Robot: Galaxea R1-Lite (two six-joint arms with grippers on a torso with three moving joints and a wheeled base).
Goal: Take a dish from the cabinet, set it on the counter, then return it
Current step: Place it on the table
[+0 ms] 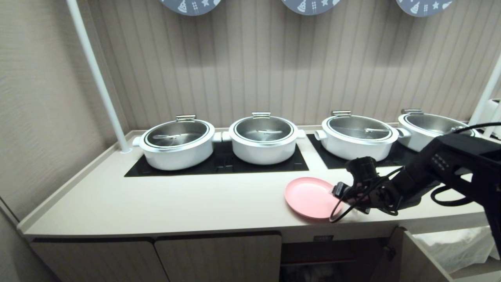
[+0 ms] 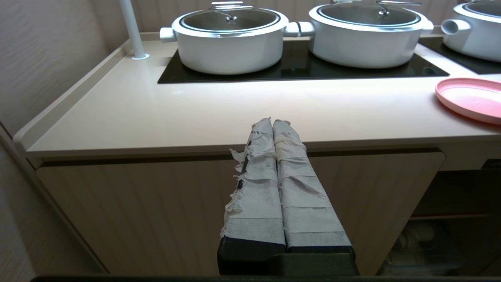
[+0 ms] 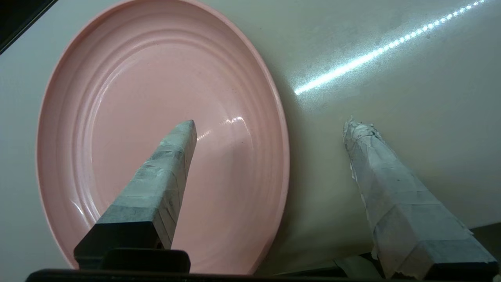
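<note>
No text can be read; the small black label [image 1: 323,237] under the counter [image 1: 156,203] edge is illegible.

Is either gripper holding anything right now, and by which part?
Nothing is held. The right gripper stands open astride the dish's rim; the left gripper is shut, empty.
</note>
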